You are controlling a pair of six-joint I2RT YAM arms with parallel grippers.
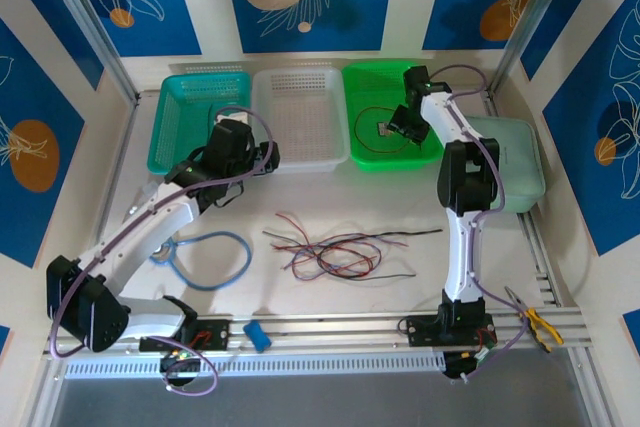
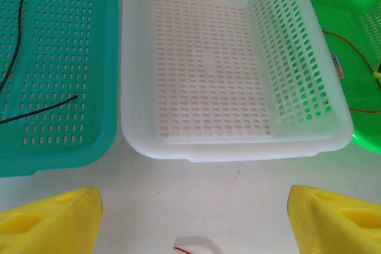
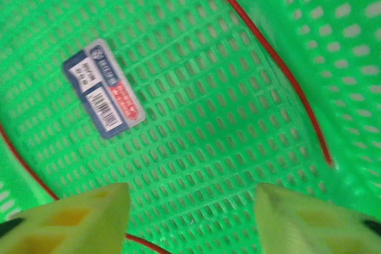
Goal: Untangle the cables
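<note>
A tangle of thin red, black and brown cables (image 1: pixel 330 252) lies in the middle of the table. One red cable (image 3: pixel 286 81) curls inside the green basket (image 1: pixel 372 82); my right gripper (image 3: pixel 193 218) hangs open just above that basket's floor, nothing between its fingers (image 3: pixel 71 221). A black cable (image 2: pixel 36 111) lies in the teal basket (image 2: pixel 71 150). My left gripper (image 2: pixel 193 224) stands open over bare table in front of the white basket (image 2: pixel 238 146), with a red cable tip (image 2: pixel 184 248) just below it. From above, the left gripper (image 1: pixel 245 152) sits at the teal and white baskets' front edges.
The white basket (image 1: pixel 305 152) holds nothing. A thick light-blue hose loop (image 1: pixel 205 257) lies near the left arm. A pale green tray (image 1: pixel 515 162) stands at the right, with pliers (image 1: pixel 540 325) on the front rail. A label sticker (image 3: pixel 104 87) sits on the green basket's floor.
</note>
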